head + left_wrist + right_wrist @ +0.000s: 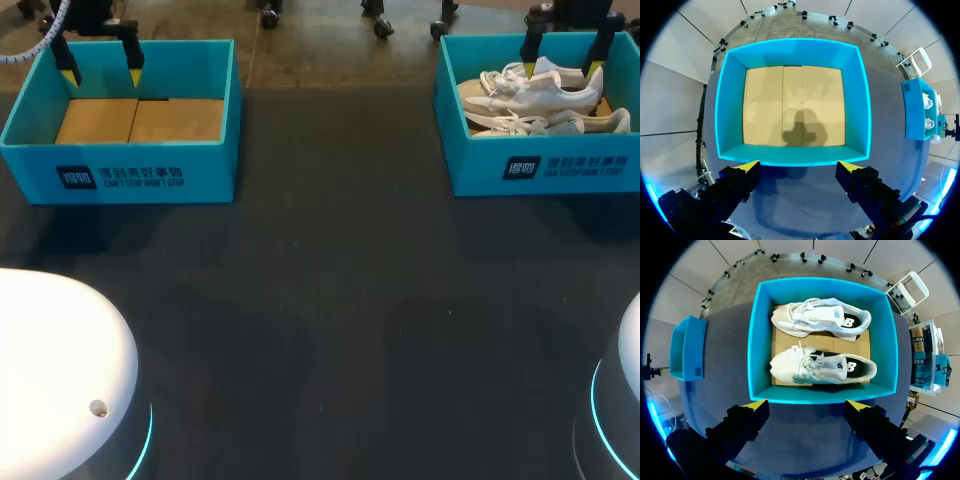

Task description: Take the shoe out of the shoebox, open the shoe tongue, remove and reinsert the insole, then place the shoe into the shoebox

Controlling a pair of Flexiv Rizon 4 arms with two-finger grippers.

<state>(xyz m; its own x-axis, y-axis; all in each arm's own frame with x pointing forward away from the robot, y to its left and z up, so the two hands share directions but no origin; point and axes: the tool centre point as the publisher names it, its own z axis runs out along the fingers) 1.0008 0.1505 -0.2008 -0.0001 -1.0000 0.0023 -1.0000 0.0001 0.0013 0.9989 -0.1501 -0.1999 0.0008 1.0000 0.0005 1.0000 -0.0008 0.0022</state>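
Two white shoes stand on their soles in the blue shoebox [540, 170] at the table's far right; the nearer shoe [822, 367] and the farther shoe [820, 320] both show in the right wrist view. My right gripper [559, 64] hangs open above that box [756, 340], its yellow fingertips [756, 404] above the shoes. At the far left stands a second blue box [120, 175] with only a cardboard floor [792, 105]. My left gripper [101, 74] hangs open above it, nothing between its fingers [747, 166].
The dark table [330, 300] stretches between the two boxes and toward the front. Two white rounded robot bases [60, 370] sit at the front corners. The other shoebox [917, 107] shows off to the side in the left wrist view.
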